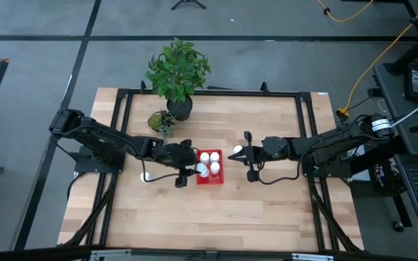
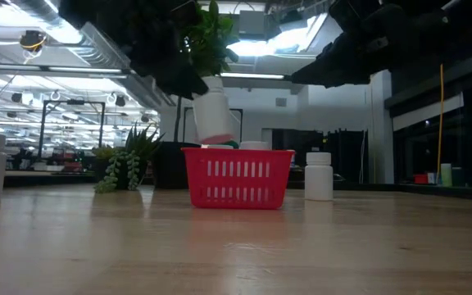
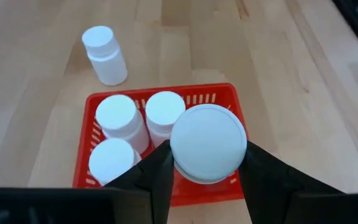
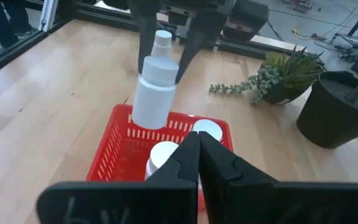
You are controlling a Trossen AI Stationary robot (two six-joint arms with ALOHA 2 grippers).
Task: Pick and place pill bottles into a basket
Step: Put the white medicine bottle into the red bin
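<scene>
Over the red basket (image 3: 229, 99), the left gripper (image 3: 207, 165) pinches a white pill bottle (image 3: 208, 143) by the sides of its cap, holding it tilted above the last free corner. It looks light, rigid and smooth (likely slippery), so a firm hold seems wisest. Three capped bottles (image 3: 118, 115) already stand inside; another bottle (image 1: 237, 151) waits on the table just beside the basket, near the right gripper (image 4: 197, 146), whose fingers are pressed together.
</scene>
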